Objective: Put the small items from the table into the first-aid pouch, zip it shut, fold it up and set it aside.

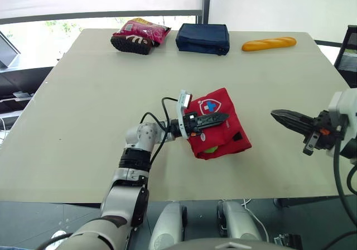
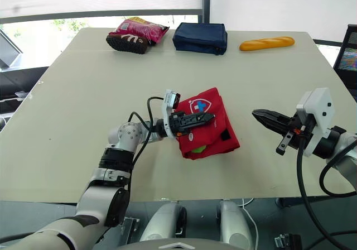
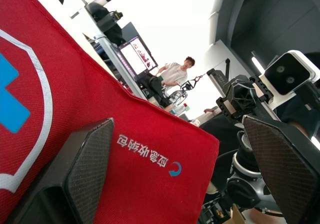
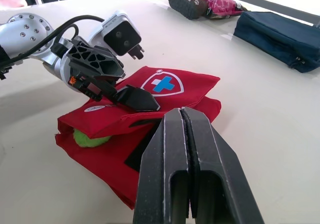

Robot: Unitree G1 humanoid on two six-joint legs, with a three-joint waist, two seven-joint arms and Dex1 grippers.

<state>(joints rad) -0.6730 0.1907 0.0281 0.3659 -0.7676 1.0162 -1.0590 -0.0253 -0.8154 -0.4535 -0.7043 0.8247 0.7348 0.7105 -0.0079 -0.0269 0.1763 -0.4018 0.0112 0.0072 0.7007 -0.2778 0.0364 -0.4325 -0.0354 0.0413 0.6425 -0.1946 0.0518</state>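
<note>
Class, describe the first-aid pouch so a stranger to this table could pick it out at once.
On the pale table, look near the middle, where the left gripper reaches. The first-aid pouch lies there: red fabric with a white-edged shield and blue cross, unlike the plain navy pouch at the far edge.

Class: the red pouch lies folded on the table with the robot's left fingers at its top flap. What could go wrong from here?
1. A green item peeks from the side of the pouch, so it may slip out when moved.
2. The left gripper looks open over the top flap and the shut right gripper hangs apart, so the fold may spring open.
</note>
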